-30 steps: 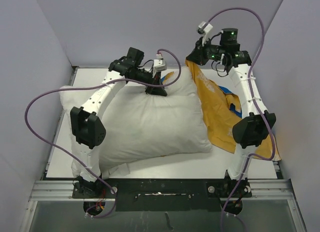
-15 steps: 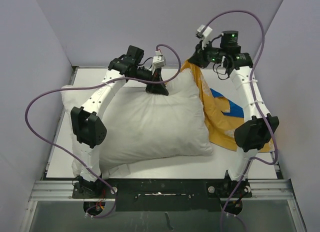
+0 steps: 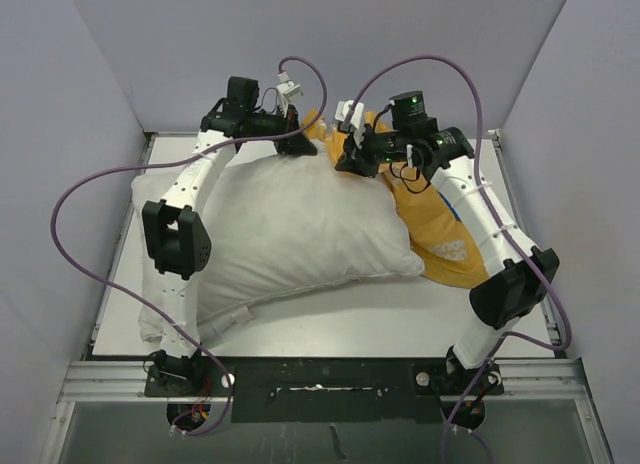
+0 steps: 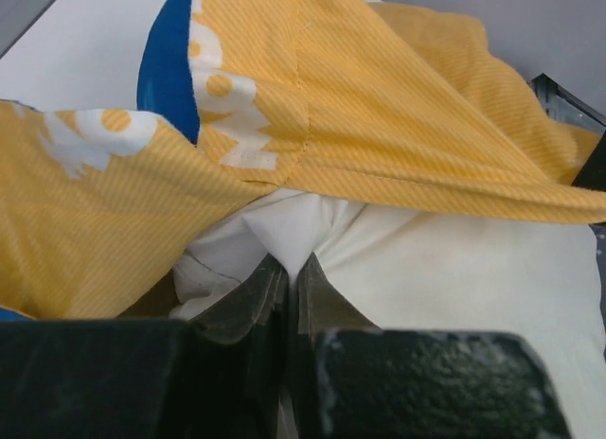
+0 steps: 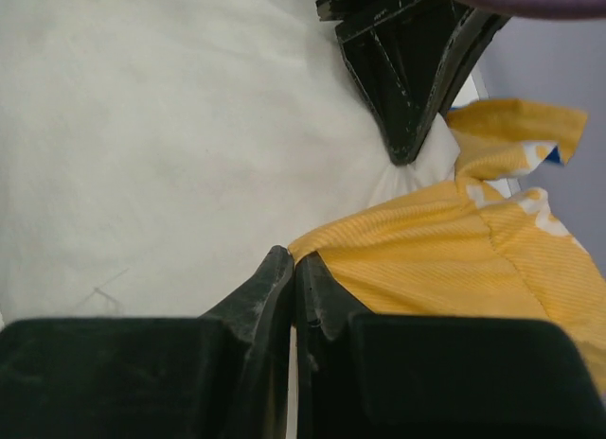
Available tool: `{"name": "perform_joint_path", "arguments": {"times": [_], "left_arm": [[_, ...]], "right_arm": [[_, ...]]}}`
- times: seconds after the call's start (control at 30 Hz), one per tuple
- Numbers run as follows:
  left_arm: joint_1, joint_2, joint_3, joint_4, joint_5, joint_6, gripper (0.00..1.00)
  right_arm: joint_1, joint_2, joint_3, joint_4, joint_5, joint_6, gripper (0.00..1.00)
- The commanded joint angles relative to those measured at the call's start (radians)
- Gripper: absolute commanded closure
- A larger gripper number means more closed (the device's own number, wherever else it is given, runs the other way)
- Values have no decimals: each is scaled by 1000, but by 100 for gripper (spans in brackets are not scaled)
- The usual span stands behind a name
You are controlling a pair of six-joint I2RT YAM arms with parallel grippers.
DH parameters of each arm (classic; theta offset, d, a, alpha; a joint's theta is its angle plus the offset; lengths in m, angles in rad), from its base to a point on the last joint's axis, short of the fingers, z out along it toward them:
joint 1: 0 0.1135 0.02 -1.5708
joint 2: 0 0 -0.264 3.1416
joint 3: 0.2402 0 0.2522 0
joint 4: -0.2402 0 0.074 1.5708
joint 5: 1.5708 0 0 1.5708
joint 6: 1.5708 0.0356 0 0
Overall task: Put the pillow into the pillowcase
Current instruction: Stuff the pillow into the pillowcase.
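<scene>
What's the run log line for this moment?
left gripper: shut on pillow corner | right gripper: shut on pillowcase edge | pillowcase: draped at pillow's far corner | pillow: mostly uncovered

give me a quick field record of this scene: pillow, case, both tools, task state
pillow: white, plump, lying on the table
pillowcase: yellow side showing, bunched along the pillow's far right side
left tool: shut on the pillow's far corner
right tool: shut on the pillowcase edge, close to the left tool
task state: most of the pillow lies outside the pillowcase
</scene>
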Motion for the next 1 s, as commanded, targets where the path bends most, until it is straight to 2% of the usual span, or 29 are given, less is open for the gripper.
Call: {"name": "perform_joint_path", "arguments": {"times": [0.0,0.07,0.13,0.17,0.27,0.37,0.43,0.5,0.57,0.63,0.73,0.83,0.93,0.97], "left_arm": [[-19,35,-14,319,-105,-143,100],[-19,36,-93,425,-184,-198,100],[-25,36,-153,470,-294,-239,97],[-29,34,-173,484,-333,-248,89],[-35,-4,-235,535,-454,-303,52],[-25,-116,-300,550,-527,-321,31],[-5,-199,-346,543,-522,-336,27],[24,-289,-401,523,-494,-365,26],[61,-379,-467,496,-455,-401,25],[95,-473,-565,470,-418,-427,25],[98,-625,-690,434,-374,-412,25],[-1,-776,-793,388,-382,-304,25],[-284,-917,-902,379,-587,-43,18],[-440,-953,-949,403,-668,63,15]], "right_arm": [[-40,-10,-29,51,76,85,100],[-125,9,-51,84,73,170,99],[-163,39,-62,78,87,176,91],[-180,56,-65,71,82,173,87],[-228,90,-27,36,19,173,70],[-290,55,5,30,-101,178,46],[-349,-12,-14,53,-180,184,30],[-436,-84,-88,120,-282,229,18],[-528,-165,-230,225,-400,285,13],[-584,-237,-387,309,-429,331,11],[-596,-291,-539,249,-411,270,11],[-596,-318,-653,190,-394,225,11],[-608,-361,-786,253,-357,272,12],[-613,-372,-820,281,-356,291,12]]}}
